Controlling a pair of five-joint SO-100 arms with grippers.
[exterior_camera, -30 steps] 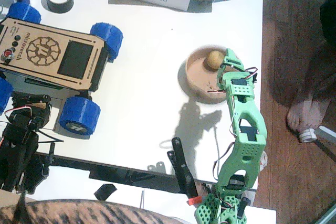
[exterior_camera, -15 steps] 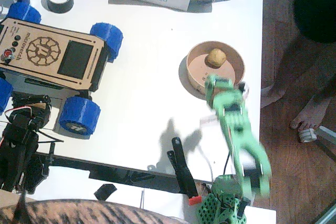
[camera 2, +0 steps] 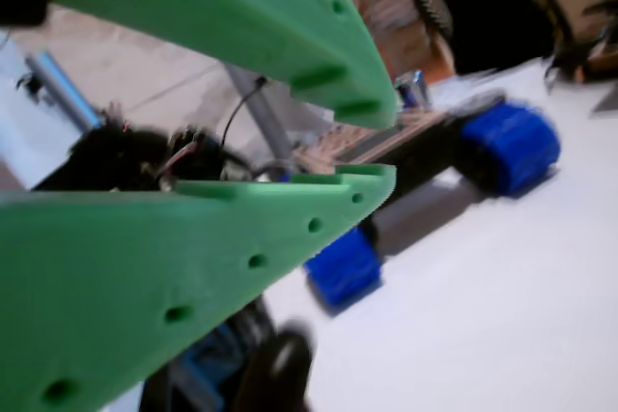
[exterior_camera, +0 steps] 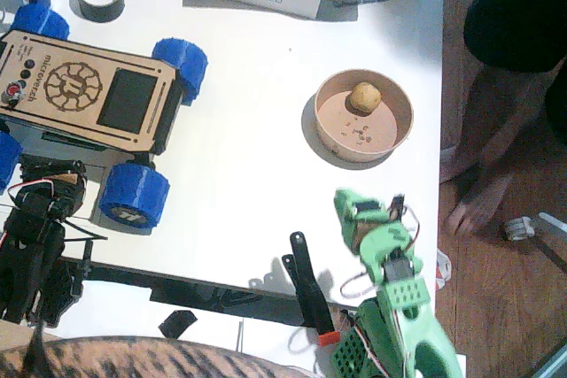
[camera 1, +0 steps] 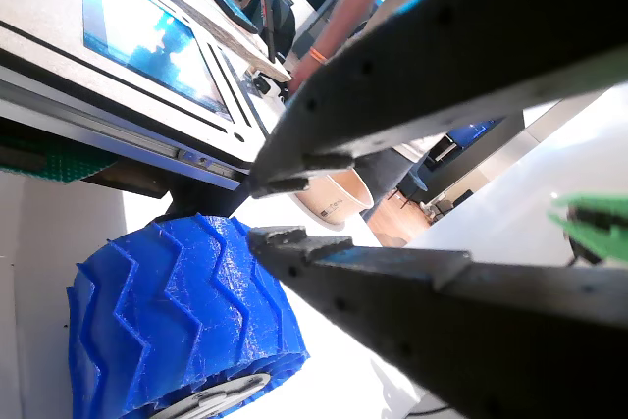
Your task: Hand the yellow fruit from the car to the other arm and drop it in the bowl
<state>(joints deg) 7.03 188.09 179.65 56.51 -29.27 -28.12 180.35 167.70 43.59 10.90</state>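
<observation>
Fixed view: yellow fruit (exterior_camera: 364,96) lies in bowl (exterior_camera: 330,135) near table's right edge; my green gripper (exterior_camera: 354,219) parted, empty; drop looks done, nothing left

The car (exterior_camera: 89,93) bore the word "microvech" along the left end of its wooden deck, beside the circular cut-out pattern. A white box (exterior_camera: 266,0) at the far edge of the counter (exterior_camera: 257,130) carried pale lettering that seemed to read "SUNLU". No other writing could be read in any view.
</observation>
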